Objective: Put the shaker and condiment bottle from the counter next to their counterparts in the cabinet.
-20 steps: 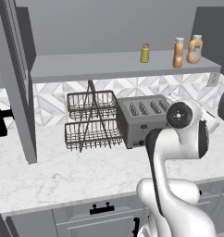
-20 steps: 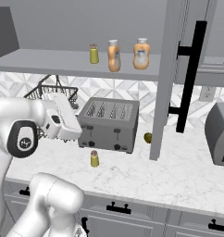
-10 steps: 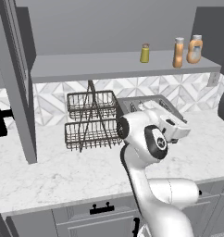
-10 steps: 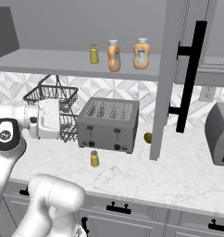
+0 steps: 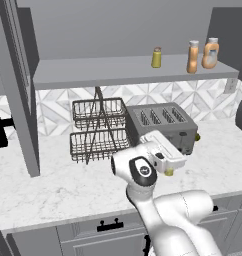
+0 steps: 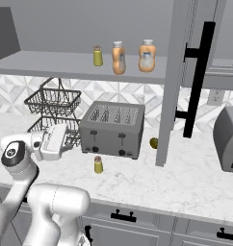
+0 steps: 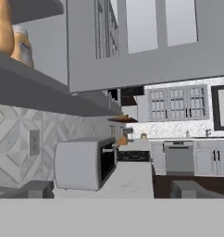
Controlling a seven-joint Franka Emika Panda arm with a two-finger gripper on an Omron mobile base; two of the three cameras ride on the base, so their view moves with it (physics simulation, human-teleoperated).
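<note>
Standing on counter [image 6: 137, 180], shaker [image 6: 98, 165] plain from right, pincer [image 7: 112, 189] spread wide.

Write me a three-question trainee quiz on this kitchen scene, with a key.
1. True or false: a yellow shaker stands on the counter in front of the toaster.
2. How many containers stand on the shelf? A two, B three, C five.
3. Short answer: which stands nearer the shelf shaker, the straight bottle or the pear-shaped bottle?

Key: 1 true; 2 B; 3 the straight bottle.
</note>
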